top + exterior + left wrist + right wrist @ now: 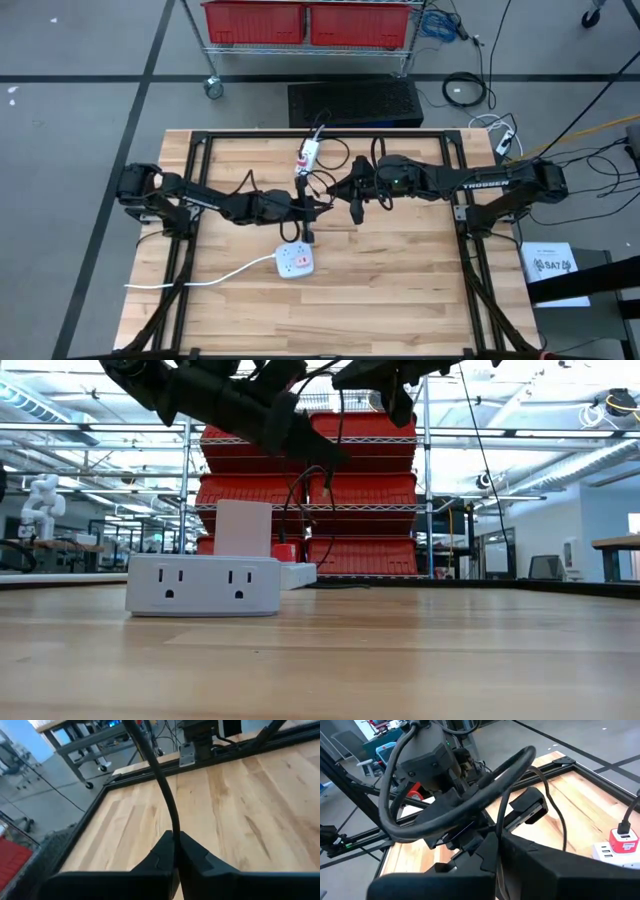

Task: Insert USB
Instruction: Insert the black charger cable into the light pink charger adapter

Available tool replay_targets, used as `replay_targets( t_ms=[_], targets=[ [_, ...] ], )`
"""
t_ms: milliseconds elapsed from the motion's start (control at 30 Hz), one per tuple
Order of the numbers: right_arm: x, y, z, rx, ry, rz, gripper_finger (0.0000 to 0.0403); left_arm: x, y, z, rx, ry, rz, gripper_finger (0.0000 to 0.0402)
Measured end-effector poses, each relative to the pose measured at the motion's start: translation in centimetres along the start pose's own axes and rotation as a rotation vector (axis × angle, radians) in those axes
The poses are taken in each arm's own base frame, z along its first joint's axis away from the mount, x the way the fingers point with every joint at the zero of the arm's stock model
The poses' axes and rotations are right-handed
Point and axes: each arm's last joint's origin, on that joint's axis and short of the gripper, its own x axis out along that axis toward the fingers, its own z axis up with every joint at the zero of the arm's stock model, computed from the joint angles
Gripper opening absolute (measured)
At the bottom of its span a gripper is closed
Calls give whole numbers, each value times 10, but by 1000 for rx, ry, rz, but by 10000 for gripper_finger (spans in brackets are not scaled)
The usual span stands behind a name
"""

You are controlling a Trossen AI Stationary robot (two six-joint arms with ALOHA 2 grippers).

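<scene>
Butcher-block wood table [400, 290], pale planks with visible grain, black metal frame around the edges. White boxy outlet block [296, 262] sits left of table center, matte plastic, two sockets on the side facing the low camera, white cord [200, 279] running off toward the left table edge. A long white power strip [308, 156] with a red end lies near the far edge; in the right wrist view it shows USB slots and a dark plug in the top. Thin black cable [159, 775], round and rubbery, loops in the air between the two arms.

Open wood in front of and to the right of the outlet block; the near half of the table is mostly bare. Clutter is at the far middle, where cable loops and the strip sit.

Left gripper [309, 225] reaches in from the left, arm stretched high over the middle, tip just behind the outlet block, fingers [197, 857] pinched together on the black cable. Right gripper [358, 207] comes from the right, held above the table near center, fingers [520, 852] closed on the same cable. The two grippers are near each other, not touching. Cannot tell where the USB plug end is.
</scene>
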Motion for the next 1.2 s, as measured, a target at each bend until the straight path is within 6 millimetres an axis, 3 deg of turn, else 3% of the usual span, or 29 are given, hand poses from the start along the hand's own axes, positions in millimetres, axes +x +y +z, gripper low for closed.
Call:
replay_targets(
  t_ms=[367, 600, 767, 900, 1200],
  targets=[
    [-21, 0, 7, -44, 10, -14, 19, -27, 10, 16, -137, -62, -70, 7],
    [-42, 0, 4, -55, 98, -45, 52, -47, 9, 5, -266, -97, -70, 7],
    [-49, -6, -7, -61, 211, -136, 76, -57, -1, -6, -352, -219, -78, 7],
    [-47, -7, -15, -28, 265, -154, 92, -63, -13, -12, -356, -215, -44, 7],
    [-36, -2, -49, 27, 261, -128, 107, -84, -58, -5, -334, -192, 19, 7]
  ],
)
